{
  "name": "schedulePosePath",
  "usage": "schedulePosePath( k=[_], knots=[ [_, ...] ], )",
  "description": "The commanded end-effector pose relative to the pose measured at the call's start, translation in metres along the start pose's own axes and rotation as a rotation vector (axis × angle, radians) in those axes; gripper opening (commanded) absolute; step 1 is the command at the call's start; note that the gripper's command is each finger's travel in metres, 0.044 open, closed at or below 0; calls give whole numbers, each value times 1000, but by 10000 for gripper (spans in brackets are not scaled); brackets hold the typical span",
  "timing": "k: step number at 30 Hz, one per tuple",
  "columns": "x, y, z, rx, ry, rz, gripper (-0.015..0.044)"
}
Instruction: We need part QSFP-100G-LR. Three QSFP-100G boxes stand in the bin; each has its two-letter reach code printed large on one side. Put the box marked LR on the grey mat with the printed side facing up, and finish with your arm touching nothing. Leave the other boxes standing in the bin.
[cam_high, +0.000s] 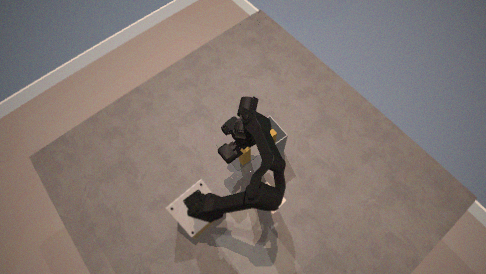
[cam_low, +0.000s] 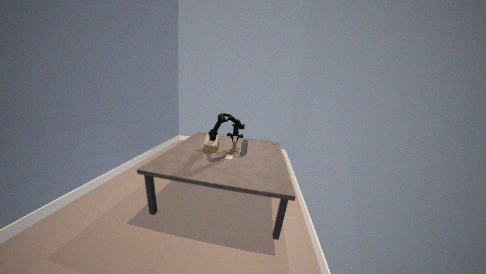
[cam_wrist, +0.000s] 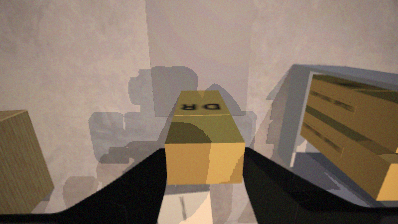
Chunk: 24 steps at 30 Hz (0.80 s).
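- At the left of the top view, the pale, screw-cornered base plate (cam_high: 201, 185) carries the black six-joint arm (cam_high: 265, 150) (cam_low: 226, 117); the lower part runs rightward to a bend, and the next stretch goes toward the top of the picture.
- In the exterior view the arm rises from its base, arches over and drops at the wrist, so the black parallel-jaw gripper (cam_high: 243, 149) (cam_low: 234, 139) (cam_wrist: 204, 155) points down at the brown-grey table (cam_high: 125, 175) (cam_low: 215, 175) (cam_wrist: 75, 45).
- At the left edge of the wrist view is a wood-grained block (cam_wrist: 22, 160).
- In the middle, the fingers are closed on an upright yellow-brown cardboard box (cam_high: 245, 157) (cam_low: 234, 146) (cam_wrist: 205, 162), one at each side, outside the bin; its print reads DR (upside down in the wrist view), so it is not the LR one.
- A small off-white card (cam_low: 229, 157) (cam_wrist: 192, 207) lies near that box, partly cut off in the wrist view.
- To the right, the open grey bin (cam_high: 284, 142) (cam_low: 244, 147) (cam_wrist: 297, 110) holds two more yellow-brown boxes (cam_wrist: 350, 112), side by side. Their print is too slanted to read (the LR box should be one of these, but I cannot tell which).
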<state>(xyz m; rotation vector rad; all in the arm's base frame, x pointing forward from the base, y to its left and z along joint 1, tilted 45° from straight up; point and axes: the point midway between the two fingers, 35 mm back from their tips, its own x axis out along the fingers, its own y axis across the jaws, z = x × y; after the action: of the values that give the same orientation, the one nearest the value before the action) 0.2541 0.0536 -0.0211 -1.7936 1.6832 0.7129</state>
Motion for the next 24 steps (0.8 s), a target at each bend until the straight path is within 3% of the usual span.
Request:
schedulePosePath(
  k=[1,10,24],
  knots=[
    [0,0,0,1,0,0,153],
    [1,2,0,-1,2,-16,153],
    [1,26,0,-5,4,-179,153]
  ],
)
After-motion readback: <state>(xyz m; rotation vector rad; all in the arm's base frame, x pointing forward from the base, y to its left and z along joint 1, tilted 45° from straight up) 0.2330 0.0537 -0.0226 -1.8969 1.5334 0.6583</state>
